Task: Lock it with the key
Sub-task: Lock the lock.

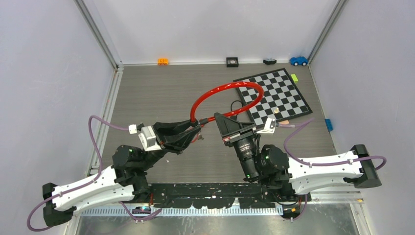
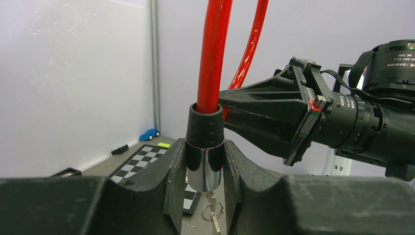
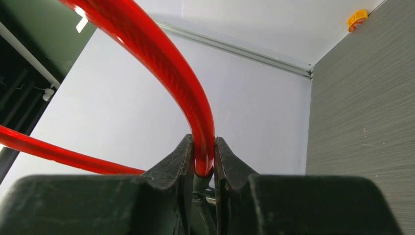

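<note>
Red cable (image 2: 214,49) arches in a loop above the surface (image 1: 161,93), near the checkered board (image 1: 281,95). My left fingers (image 2: 171,176) are pinched narrow on the chrome-and-black lock barrel (image 2: 205,156) at the cable's end. The barrel is upright, and the key (image 2: 214,218) hangs from its underside. My right fingers (image 3: 178,161) are clamped narrow on the cable itself, close beside my left.

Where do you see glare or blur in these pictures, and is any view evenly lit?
Left wrist: bright reflections on the chrome lock barrel, near fingers soft. Right wrist: a white glare streak on the red cable. Top external: even light, sharp.
</note>
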